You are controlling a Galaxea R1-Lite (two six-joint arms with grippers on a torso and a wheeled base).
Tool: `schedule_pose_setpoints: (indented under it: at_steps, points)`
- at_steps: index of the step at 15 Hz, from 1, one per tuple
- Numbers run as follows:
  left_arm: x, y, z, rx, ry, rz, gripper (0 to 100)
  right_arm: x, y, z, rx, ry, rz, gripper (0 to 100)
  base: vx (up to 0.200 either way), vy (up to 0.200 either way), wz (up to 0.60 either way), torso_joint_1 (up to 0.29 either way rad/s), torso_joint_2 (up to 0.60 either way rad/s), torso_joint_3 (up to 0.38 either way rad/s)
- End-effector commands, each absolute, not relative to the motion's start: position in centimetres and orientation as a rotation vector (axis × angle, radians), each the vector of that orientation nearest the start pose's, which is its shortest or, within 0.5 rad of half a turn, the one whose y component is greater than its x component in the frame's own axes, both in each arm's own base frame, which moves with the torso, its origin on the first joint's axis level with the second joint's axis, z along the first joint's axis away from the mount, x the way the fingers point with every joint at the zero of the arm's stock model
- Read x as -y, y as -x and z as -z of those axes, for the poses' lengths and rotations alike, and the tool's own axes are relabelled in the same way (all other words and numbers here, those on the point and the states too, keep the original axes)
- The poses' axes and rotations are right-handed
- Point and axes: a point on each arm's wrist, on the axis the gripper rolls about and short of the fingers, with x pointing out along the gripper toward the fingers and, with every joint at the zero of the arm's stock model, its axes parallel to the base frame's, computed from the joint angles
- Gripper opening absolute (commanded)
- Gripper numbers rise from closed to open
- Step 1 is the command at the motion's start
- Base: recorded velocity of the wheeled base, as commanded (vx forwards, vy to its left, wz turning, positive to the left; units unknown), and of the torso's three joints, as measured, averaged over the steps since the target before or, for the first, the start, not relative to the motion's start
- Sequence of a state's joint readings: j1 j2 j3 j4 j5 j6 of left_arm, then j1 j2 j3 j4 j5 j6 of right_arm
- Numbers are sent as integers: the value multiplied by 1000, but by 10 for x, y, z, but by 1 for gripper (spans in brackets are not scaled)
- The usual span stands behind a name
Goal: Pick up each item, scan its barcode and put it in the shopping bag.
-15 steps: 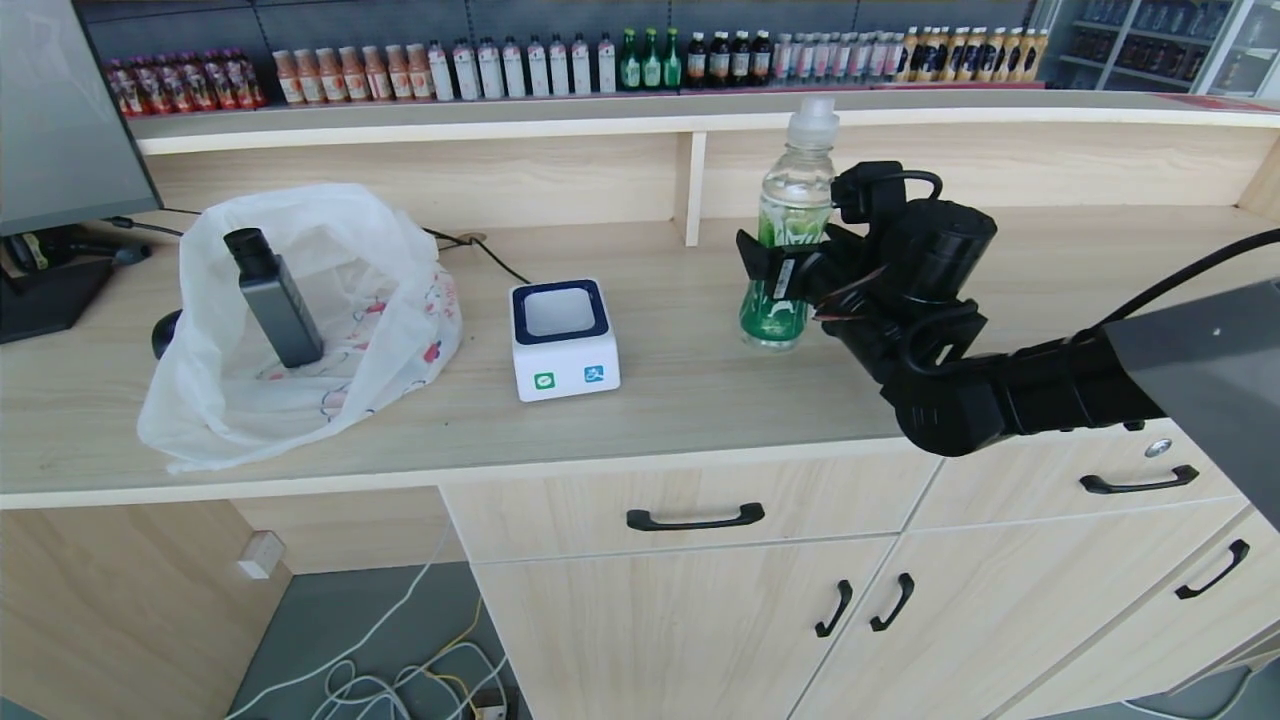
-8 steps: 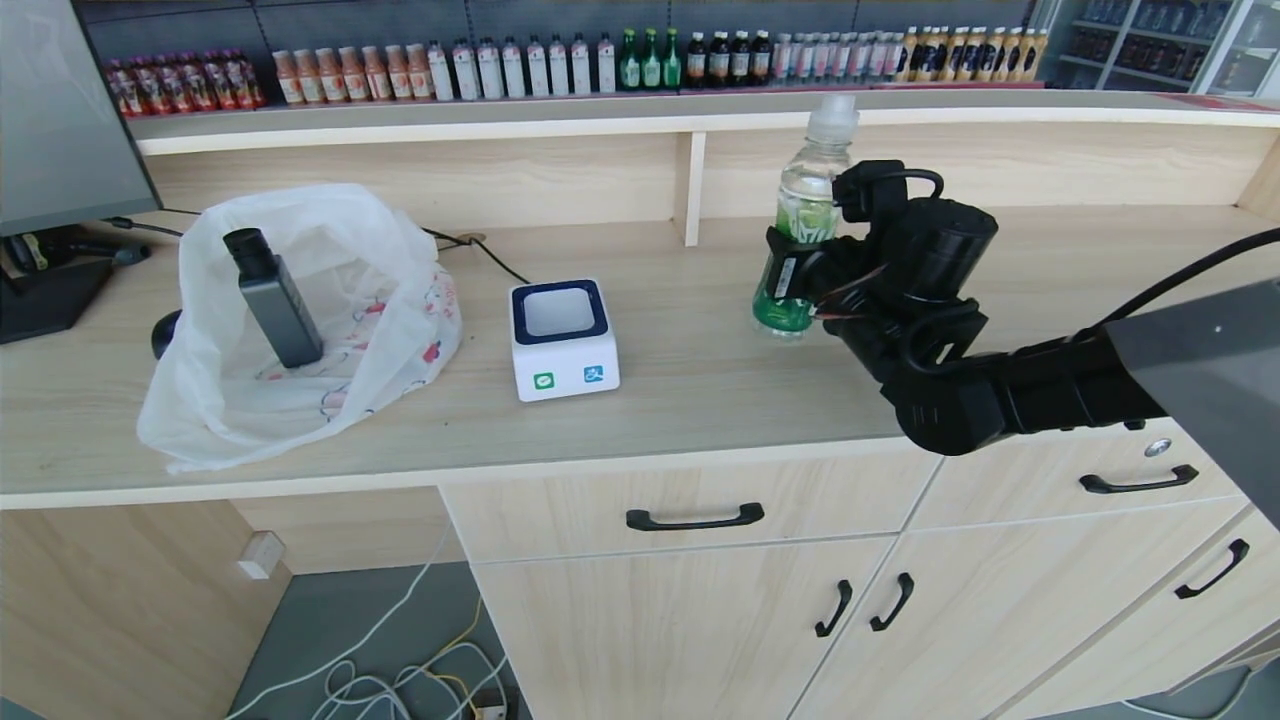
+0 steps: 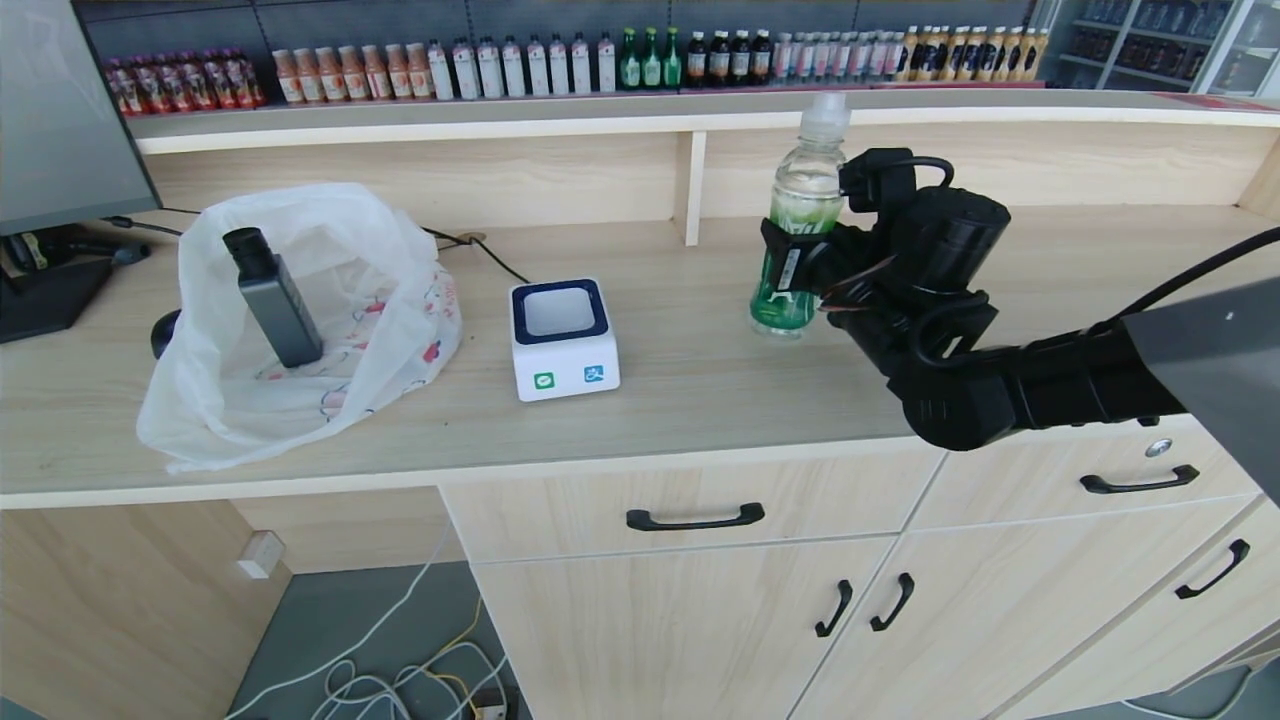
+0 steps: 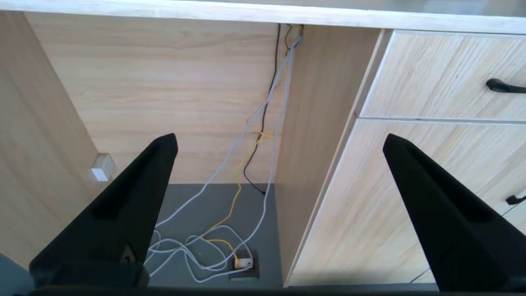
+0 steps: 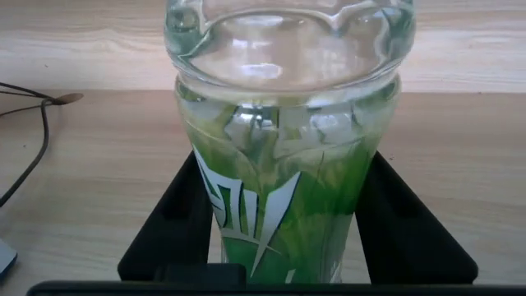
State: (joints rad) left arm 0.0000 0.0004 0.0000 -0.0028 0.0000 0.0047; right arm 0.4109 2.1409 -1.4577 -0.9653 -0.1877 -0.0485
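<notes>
A clear bottle with a green label (image 3: 795,240) stands upright at the right of the wooden counter (image 3: 690,380), and my right gripper (image 3: 795,265) is shut on its middle. In the right wrist view the bottle (image 5: 288,140) sits between the two black fingers (image 5: 177,222). The white scanner box with a blue-rimmed top (image 3: 563,338) rests to the left of the bottle. Further left lies the white shopping bag (image 3: 300,320) with a grey bottle (image 3: 275,297) leaning inside it. My left gripper (image 4: 279,214) hangs open below counter height, facing the cabinet and floor cables.
A raised shelf (image 3: 600,115) runs along the back of the counter, with rows of bottles (image 3: 560,60) behind it. A monitor (image 3: 60,110) and dark device stand at the far left. A cable (image 3: 480,255) trails behind the scanner. Drawers (image 3: 695,518) sit below.
The right gripper closed onto the green-label bottle, which is still about where it stood a second ago. The bag and scanner stayed put.
</notes>
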Motion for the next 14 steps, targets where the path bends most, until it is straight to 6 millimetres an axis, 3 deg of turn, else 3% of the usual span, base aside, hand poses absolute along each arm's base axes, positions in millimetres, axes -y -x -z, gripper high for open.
schedule_pose_setpoints:
  at_steps: [1,8,14]
  points:
    - [0,23,-76,3,-5,0,100,-171,-403,-239,298,-42,-215,0,0,0,0,0,0,0]
    - [0,23,-76,3,-5,0,100,-163,-383,-273,347,-45,-214,0,0,0,0,0,0,0]
    - [0,23,-76,3,-5,0,100,-155,-338,-313,407,-71,-242,0,0,0,0,0,0,0]
